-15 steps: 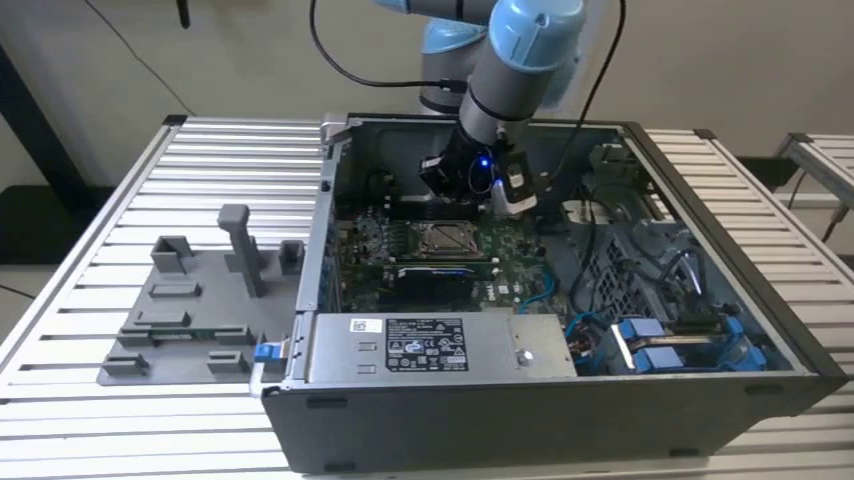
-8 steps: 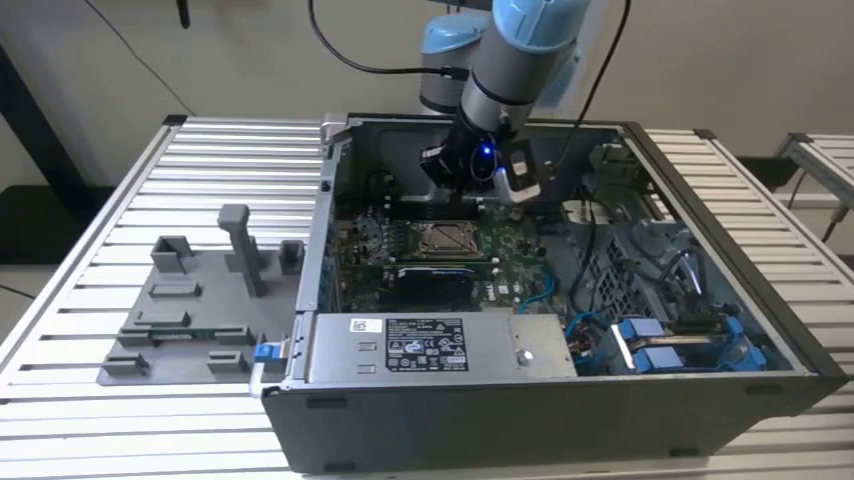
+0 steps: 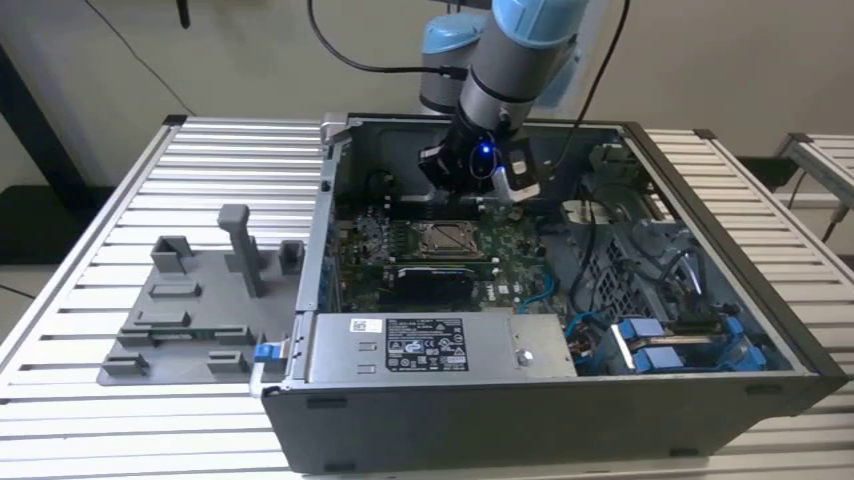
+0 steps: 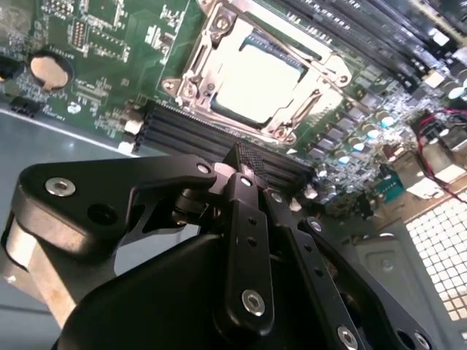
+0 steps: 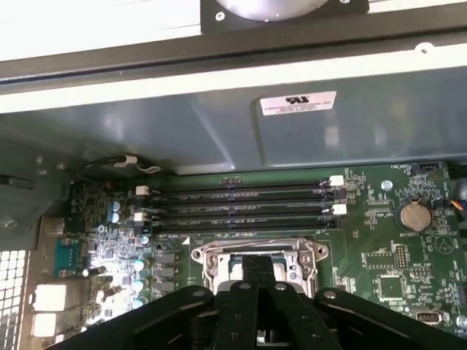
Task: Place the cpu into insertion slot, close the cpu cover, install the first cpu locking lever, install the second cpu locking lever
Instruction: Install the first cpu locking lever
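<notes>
Above the motherboard (image 3: 441,255), inside the open computer case (image 3: 561,400), the gripper (image 4: 246,162) hangs with its two black fingers (image 4: 244,219) pressed together and nothing between them. In the second wrist view the closed fingertips sit over the black memory slots (image 4: 219,138), just beside the socket and apart from it; the first wrist view sees the same fingers (image 5: 257,281) from the other side, crossing the near edge of the socket. The cpu (image 4: 259,84) lies flat in the socket, its pale metal top showing through the window of the cpu cover (image 4: 219,55), which is folded down over it; the second wrist view gives this plainly, while the first wrist view catches little more than the cover's silvery frame (image 5: 255,251) beyond the fingers. Whether the locking levers are latched I cannot tell. A round coin cell (image 5: 414,215) sits on the board in both wrist views. The exterior view adds what those miss: the arm (image 3: 514,60) reaching down over the case's far wall, the slatted metal bench (image 3: 160,190) carrying the case, and a grey fixture plate (image 3: 200,310) lying toward the bench's edge on the exterior view's left.
</notes>
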Available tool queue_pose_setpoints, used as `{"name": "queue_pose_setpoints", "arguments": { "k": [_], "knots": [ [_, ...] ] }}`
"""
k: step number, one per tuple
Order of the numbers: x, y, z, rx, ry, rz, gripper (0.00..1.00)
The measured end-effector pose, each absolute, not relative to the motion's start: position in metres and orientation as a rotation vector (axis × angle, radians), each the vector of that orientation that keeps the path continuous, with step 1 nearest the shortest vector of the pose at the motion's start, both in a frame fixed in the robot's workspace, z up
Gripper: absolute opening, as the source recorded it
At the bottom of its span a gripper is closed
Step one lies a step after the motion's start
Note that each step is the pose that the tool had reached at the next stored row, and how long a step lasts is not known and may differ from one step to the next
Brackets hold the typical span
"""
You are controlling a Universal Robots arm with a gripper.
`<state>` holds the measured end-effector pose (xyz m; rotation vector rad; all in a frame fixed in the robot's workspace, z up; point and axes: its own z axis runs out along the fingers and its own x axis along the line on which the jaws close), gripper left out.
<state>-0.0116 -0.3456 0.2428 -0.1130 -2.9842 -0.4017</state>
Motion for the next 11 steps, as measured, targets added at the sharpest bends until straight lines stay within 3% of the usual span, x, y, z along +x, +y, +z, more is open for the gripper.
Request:
{"name": "queue_pose_setpoints", "arguments": {
  "k": [11],
  "knots": [
    [-0.0171,-0.348,0.2521,-0.116,-2.987,-0.359,0.11]
  ]
}}
